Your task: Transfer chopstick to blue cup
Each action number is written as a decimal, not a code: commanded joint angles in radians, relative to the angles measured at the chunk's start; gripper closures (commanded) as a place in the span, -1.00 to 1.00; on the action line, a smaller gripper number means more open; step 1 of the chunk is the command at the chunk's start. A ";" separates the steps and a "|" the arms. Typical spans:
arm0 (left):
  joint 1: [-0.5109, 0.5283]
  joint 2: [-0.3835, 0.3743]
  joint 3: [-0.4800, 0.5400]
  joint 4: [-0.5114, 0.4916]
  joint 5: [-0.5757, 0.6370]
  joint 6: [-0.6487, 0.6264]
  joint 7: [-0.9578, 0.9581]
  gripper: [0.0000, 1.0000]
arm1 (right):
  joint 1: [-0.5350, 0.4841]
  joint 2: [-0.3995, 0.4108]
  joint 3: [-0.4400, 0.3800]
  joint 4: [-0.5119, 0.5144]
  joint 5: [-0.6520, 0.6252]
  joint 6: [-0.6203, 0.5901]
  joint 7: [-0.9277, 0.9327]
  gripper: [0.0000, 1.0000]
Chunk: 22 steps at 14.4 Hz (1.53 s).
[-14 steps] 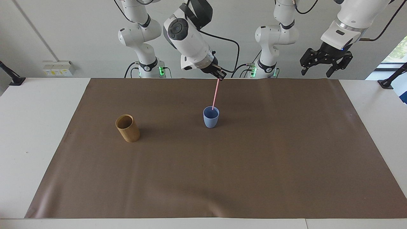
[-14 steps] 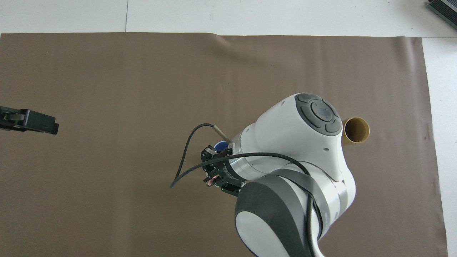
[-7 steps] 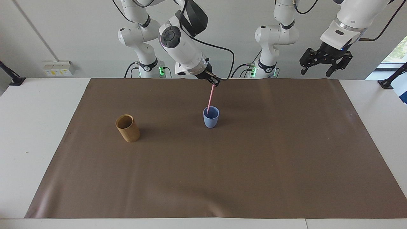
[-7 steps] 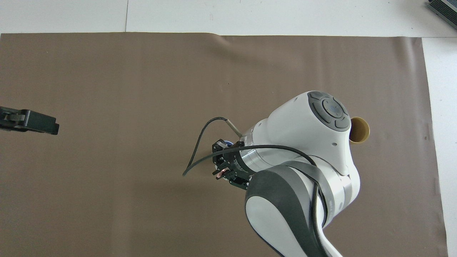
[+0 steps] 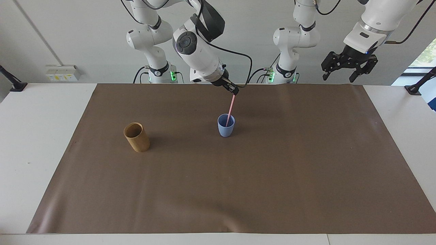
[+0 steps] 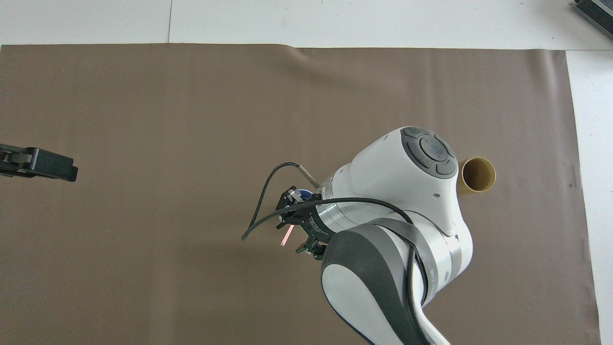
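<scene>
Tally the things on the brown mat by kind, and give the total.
Cups: 2, a blue cup and a tan cup.
Chopsticks: 1, the pink chopstick leaning in the blue cup.
Total: 3.

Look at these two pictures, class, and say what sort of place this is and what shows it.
Most likely a robotics lab. Two white arms are mounted at a white table covered by a plain brown mat, against a bare wall. Only test props are out: a blue cup holding a pink chopstick, and a tan cup.

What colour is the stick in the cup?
Pink chopstick; clearest in the facing view.
</scene>
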 commanded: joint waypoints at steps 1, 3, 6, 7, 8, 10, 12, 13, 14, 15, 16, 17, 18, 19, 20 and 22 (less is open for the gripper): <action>0.023 -0.005 -0.011 0.006 0.008 -0.020 0.002 -1.00 | 0.004 -0.032 0.002 0.010 -0.085 -0.002 -0.057 -1.00; 0.023 -0.005 -0.011 0.006 0.008 -0.020 0.000 -1.00 | -0.004 -0.073 0.001 0.033 -0.201 -0.022 -0.127 -1.00; 0.024 -0.005 -0.011 0.006 0.008 -0.014 0.000 -1.00 | -0.047 -0.123 -0.013 0.031 -0.295 -0.038 -0.282 -1.00; 0.024 -0.005 -0.011 0.006 0.008 -0.010 0.003 -1.00 | -0.079 -0.136 -0.011 0.033 -0.358 -0.042 -0.366 -1.00; 0.024 -0.005 -0.011 0.003 0.008 -0.010 0.011 -1.00 | -0.102 -0.149 -0.011 0.031 -0.418 -0.045 -0.456 -1.00; 0.021 -0.008 -0.011 -0.002 0.008 -0.007 0.014 -1.00 | -0.160 -0.161 -0.013 0.036 -0.513 -0.062 -0.631 -1.00; 0.023 -0.011 -0.011 -0.008 0.014 -0.004 0.017 -1.00 | -0.241 -0.176 -0.014 0.037 -0.526 -0.084 -0.768 -1.00; 0.023 -0.017 -0.011 -0.019 0.014 0.005 0.023 -1.00 | -0.278 -0.179 -0.016 0.042 -0.526 -0.102 -0.799 -1.00; 0.020 -0.026 -0.011 -0.036 0.016 0.016 0.035 -1.00 | -0.327 -0.182 -0.015 0.062 -0.527 -0.123 -0.845 -1.00; 0.020 -0.038 -0.011 -0.054 0.017 0.020 0.045 -1.00 | -0.372 -0.181 -0.014 0.085 -0.527 -0.148 -0.911 -1.00; 0.017 -0.041 -0.013 -0.062 0.026 0.020 0.045 -1.00 | -0.395 -0.181 -0.014 0.097 -0.527 -0.157 -0.948 -1.00; 0.012 -0.046 -0.013 -0.065 0.043 0.020 0.046 -1.00 | -0.421 -0.181 -0.016 0.105 -0.527 -0.176 -0.965 -1.00; 0.012 -0.046 -0.013 -0.065 0.048 0.025 0.046 -1.00 | -0.444 -0.184 -0.016 0.120 -0.527 -0.206 -0.971 -1.00; 0.012 -0.046 -0.013 -0.065 0.048 0.026 0.046 -1.00 | -0.456 -0.184 -0.018 0.145 -0.529 -0.245 -0.973 -1.00; 0.011 -0.046 -0.014 -0.065 0.048 0.026 0.046 -1.00 | -0.475 -0.184 -0.018 0.175 -0.536 -0.289 -0.983 -1.00; 0.009 -0.046 -0.013 -0.065 0.058 0.028 0.054 -1.00 | -0.521 -0.182 -0.016 0.229 -0.549 -0.351 -1.069 -1.00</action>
